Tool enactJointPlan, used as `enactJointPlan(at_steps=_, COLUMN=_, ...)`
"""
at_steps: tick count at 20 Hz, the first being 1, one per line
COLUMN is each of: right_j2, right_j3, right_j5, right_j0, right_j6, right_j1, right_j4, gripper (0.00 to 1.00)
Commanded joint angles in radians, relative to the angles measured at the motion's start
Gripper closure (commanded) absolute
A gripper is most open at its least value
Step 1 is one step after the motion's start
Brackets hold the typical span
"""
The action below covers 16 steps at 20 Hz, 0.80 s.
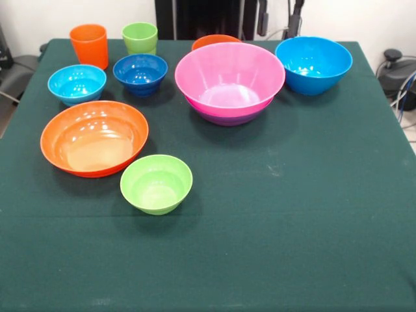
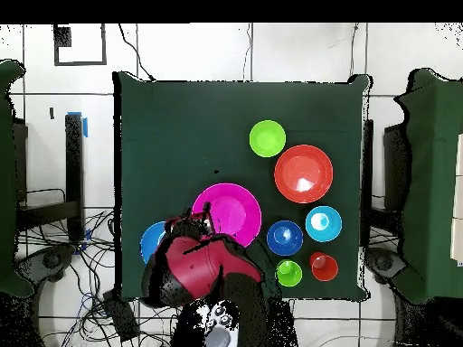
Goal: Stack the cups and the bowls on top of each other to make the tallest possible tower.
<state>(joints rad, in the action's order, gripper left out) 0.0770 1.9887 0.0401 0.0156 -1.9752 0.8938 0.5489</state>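
The pink bowl sits nested in the purple bowl, whose rim shows below it. The small orange bowl peeks out behind them. The big blue bowl stands to their right. On the left are the dark-blue bowl, the light-blue bowl, the wide orange bowl and the lime-green bowl. The orange cup and the green cup stand upright at the far left. The red arm is drawn back over the table's robot-side edge. Its gripper's state does not show.
The dark green table bears everything. The black pedestal stands behind its far edge, and dark arm parts hang at the top. Cables and gear lie on the floor around the table.
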Motion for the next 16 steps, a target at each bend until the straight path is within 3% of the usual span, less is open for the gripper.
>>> enactJointPlan(at_steps=1, right_j2=0.096, right_j3=-0.065, right_j5=0.019, right_j0=0.076, right_j6=-0.079, right_j1=0.017, right_j4=0.036, gripper=0.00)
enactJointPlan(at_steps=5, right_j2=0.168, right_j3=-0.072, right_j5=0.024, right_j0=0.132, right_j6=-0.090, right_j1=0.030, right_j4=0.026, gripper=0.00)
enactJointPlan(at_steps=9, right_j2=0.286, right_j3=-0.076, right_j5=0.003, right_j0=0.242, right_j6=-0.149, right_j1=-0.004, right_j4=-0.012, gripper=0.00)
enactJointPlan(at_steps=12, right_j2=0.333, right_j3=-0.079, right_j5=-0.005, right_j0=0.284, right_j6=-0.161, right_j1=-0.018, right_j4=-0.034, gripper=0.00)
enactJointPlan(at_steps=15, right_j2=0.332, right_j3=-0.081, right_j5=-0.024, right_j0=0.275, right_j6=-0.155, right_j1=-0.035, right_j4=-0.048, gripper=0.00)
enactJointPlan(at_steps=16, right_j2=0.255, right_j3=-0.053, right_j5=-0.031, right_j0=0.202, right_j6=-0.145, right_j1=-0.027, right_j4=-0.050, gripper=0.00)
